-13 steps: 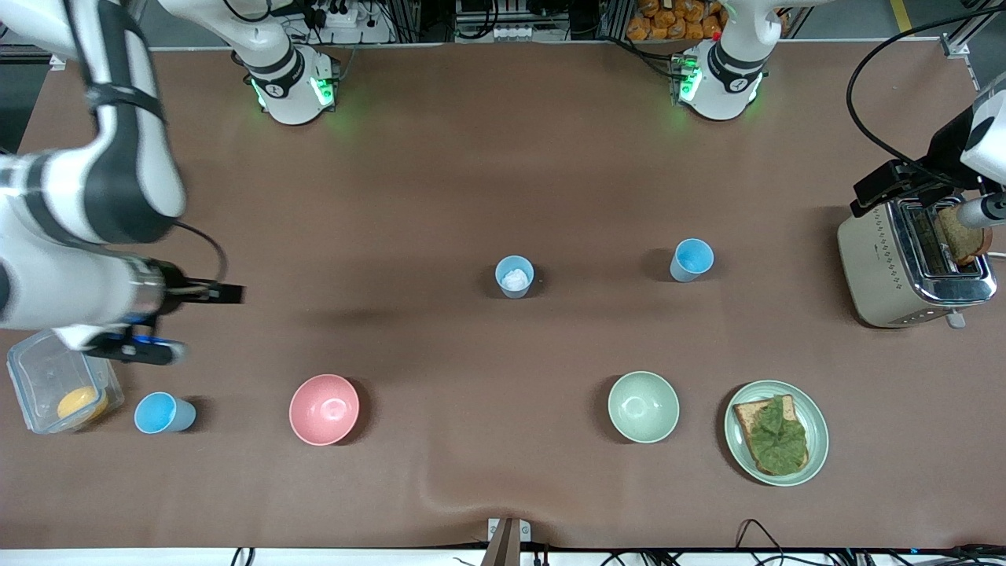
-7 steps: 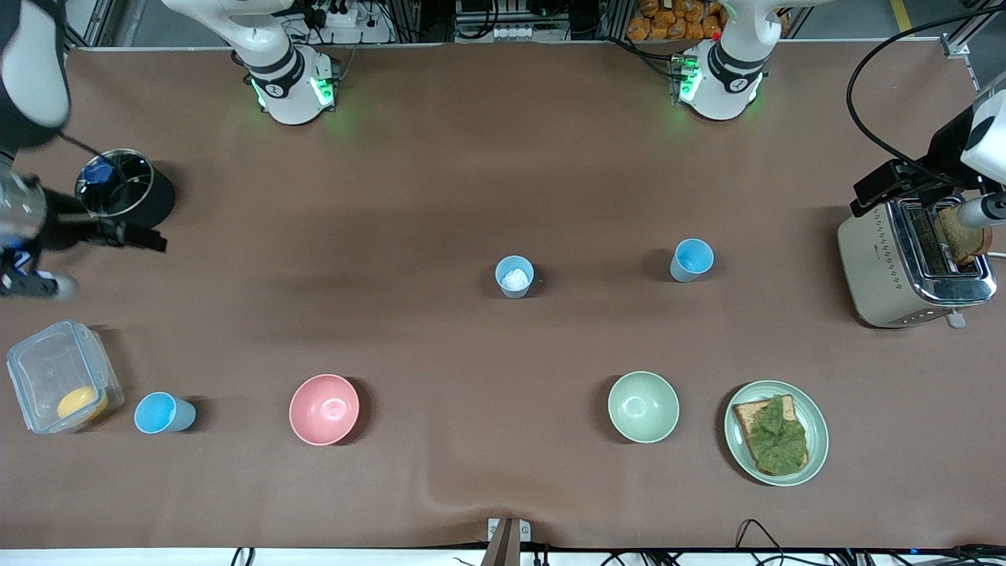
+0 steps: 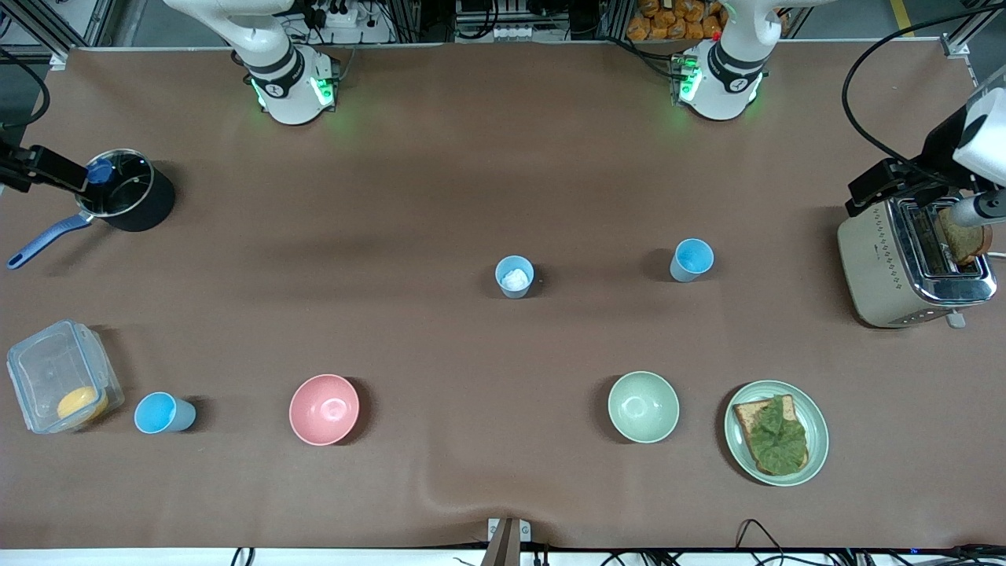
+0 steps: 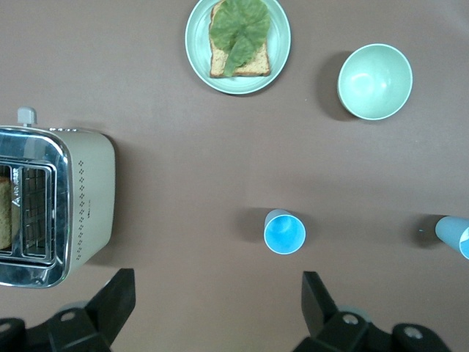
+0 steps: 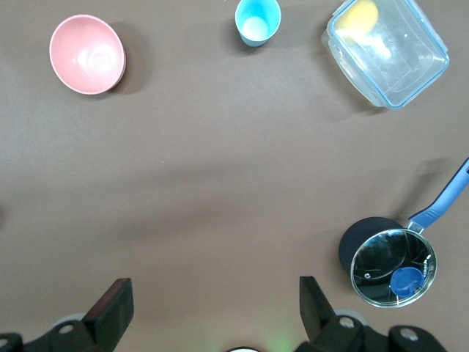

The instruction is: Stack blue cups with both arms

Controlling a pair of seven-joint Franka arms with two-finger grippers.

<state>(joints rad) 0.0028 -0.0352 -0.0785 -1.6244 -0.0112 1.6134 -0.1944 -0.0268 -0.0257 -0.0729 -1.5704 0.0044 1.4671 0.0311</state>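
Observation:
Three blue cups stand apart on the brown table. One cup (image 3: 163, 413) is beside the clear box at the right arm's end and also shows in the right wrist view (image 5: 257, 21). The paler cup (image 3: 515, 276) with a white patch inside is mid-table. A third cup (image 3: 692, 259) stands toward the left arm's end and shows in the left wrist view (image 4: 284, 232). My left gripper (image 4: 218, 290) is open and empty, high over bare table beside the toaster. My right gripper (image 5: 214, 290) is open and empty, high over bare table beside the pot.
A pink bowl (image 3: 324, 409), a pale green bowl (image 3: 643, 406) and a plate with toast and lettuce (image 3: 776, 432) lie nearer the front camera. A toaster (image 3: 912, 259) stands at the left arm's end. A black pot (image 3: 126, 200) and a clear box (image 3: 59, 385) are at the right arm's end.
The right arm has swung up and away from over the clear box toward the table's edge, uncovering the pot. The left arm and the cups have stayed put.

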